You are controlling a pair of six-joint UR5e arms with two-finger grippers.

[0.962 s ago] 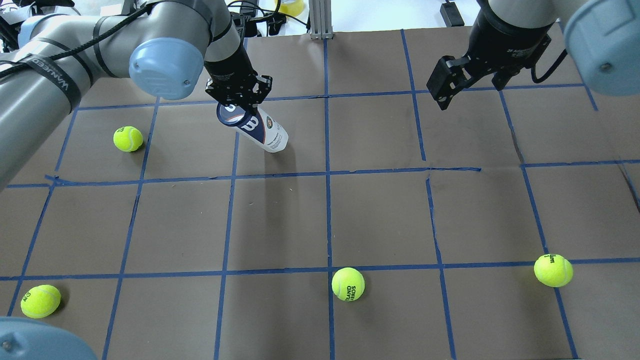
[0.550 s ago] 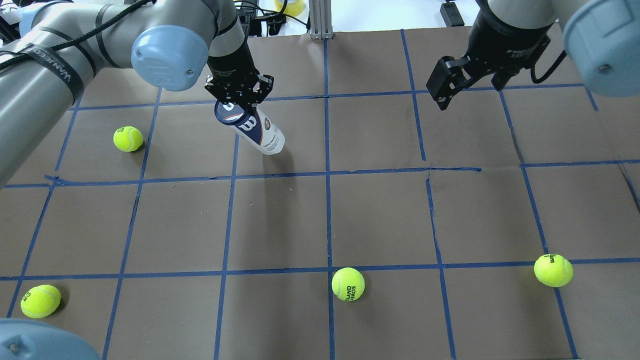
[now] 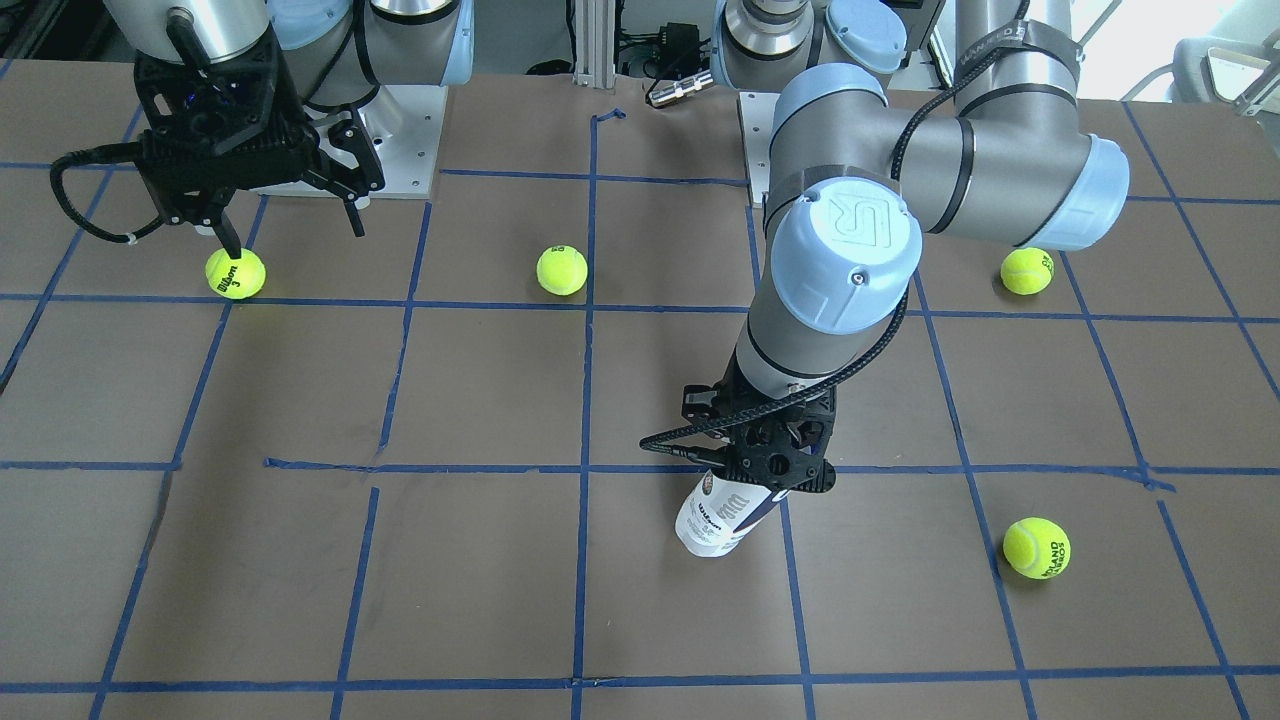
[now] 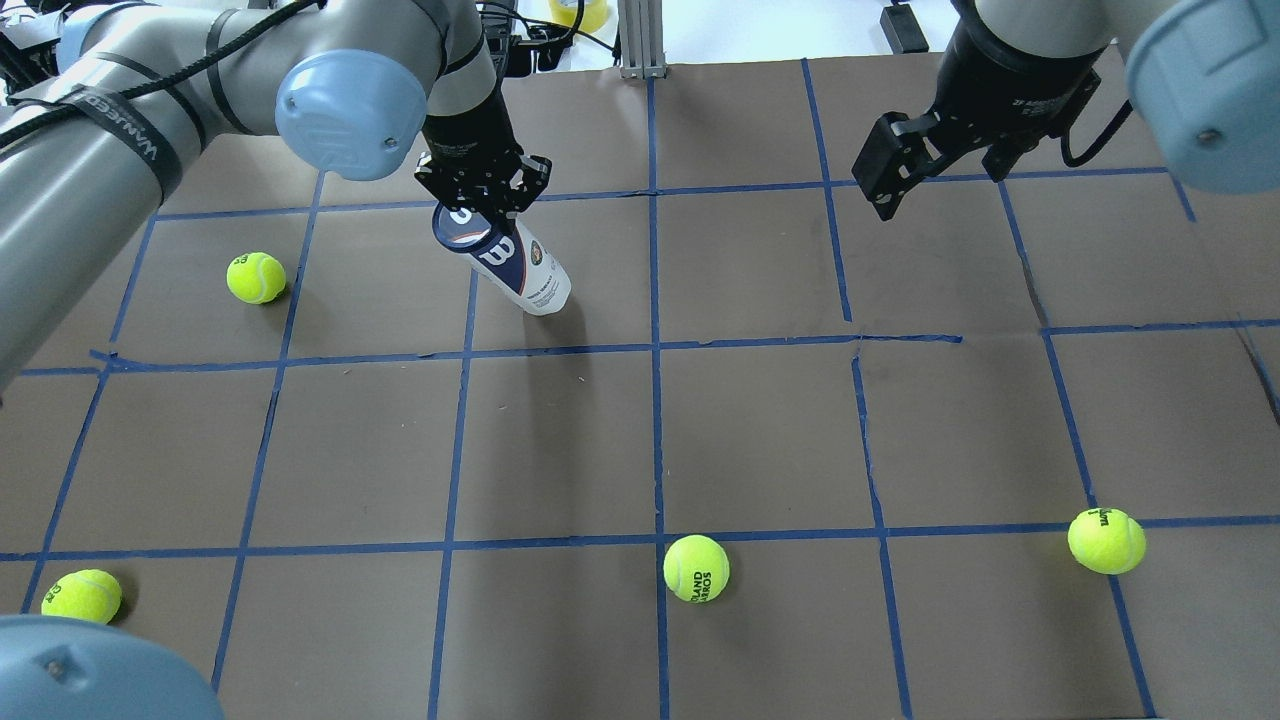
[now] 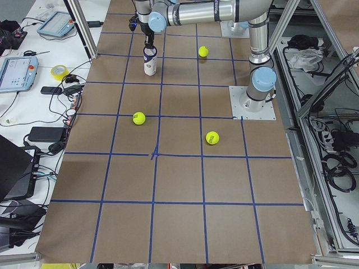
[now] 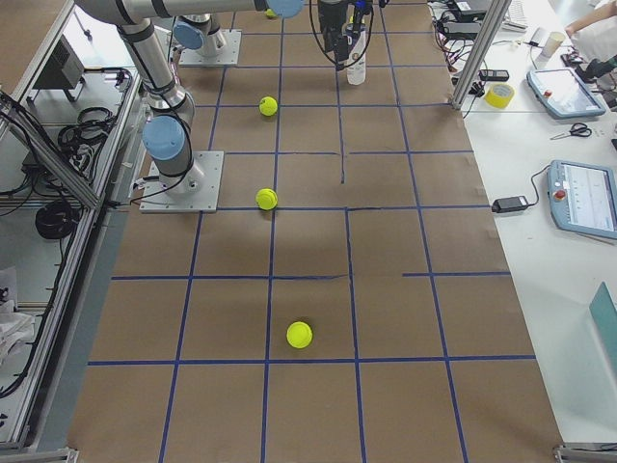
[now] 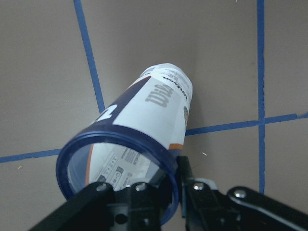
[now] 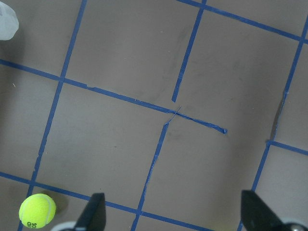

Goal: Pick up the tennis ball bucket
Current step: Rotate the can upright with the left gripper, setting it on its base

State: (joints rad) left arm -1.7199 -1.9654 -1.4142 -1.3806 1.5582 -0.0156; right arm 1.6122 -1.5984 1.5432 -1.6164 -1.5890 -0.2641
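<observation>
The left tool pinches the dark navy rim of the tennis ball bucket, which is tilted with its white base low near the brown table, while the right tool hangs well apart, fingers spread wide.

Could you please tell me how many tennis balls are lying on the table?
4 in the overhead view: an upper-left ball, a lower-left ball, a lower-middle ball and a lower-right ball. More may be hidden.
</observation>
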